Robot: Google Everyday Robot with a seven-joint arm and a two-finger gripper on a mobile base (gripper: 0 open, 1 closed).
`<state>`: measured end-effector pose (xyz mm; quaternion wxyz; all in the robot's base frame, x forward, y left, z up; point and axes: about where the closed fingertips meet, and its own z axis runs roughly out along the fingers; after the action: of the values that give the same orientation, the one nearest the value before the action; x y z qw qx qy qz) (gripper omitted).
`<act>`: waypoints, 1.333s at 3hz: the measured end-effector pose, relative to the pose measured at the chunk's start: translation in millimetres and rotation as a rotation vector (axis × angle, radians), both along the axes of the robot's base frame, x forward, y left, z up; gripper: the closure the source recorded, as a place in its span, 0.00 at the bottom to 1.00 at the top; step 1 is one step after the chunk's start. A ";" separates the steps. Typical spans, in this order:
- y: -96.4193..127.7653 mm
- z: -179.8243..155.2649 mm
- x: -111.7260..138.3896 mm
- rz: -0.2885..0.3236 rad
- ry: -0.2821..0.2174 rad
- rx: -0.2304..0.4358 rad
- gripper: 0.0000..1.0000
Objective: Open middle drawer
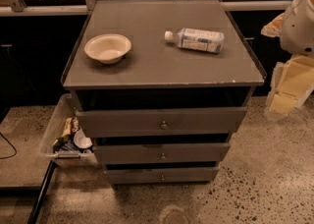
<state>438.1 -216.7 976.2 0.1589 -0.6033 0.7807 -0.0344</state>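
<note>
The claw [287, 88] hangs far right, apart from the middle drawer [196, 153], grip open.

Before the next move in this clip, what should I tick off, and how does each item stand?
1. Target identified: the middle drawer sits between the wider front above and the narrower one below. Ok.
2. Its knob is in plain view with nothing over it. Ok.
3. The tool is lined up with the knob. Not ok: it is at the right edge, beside the cabinet and away from the drawer fronts.
4. The clear bin stays out of the pull path. Ok: it stands left of the fronts, not before them.
5. The bottle will stay put on the cabinet top. Cannot tell: it lies on its side.
</note>
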 end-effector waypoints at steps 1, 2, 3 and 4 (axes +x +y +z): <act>0.0 -0.2 0.0 0.000 0.000 0.000 0.00; -0.4 -24.8 -1.3 0.008 0.042 0.003 0.00; 4.1 -62.7 -5.2 0.045 0.098 0.016 0.00; 8.7 -92.6 -10.5 0.108 0.099 0.020 0.00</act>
<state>427.6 -208.0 883.5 0.1274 -0.6438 0.7544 0.0119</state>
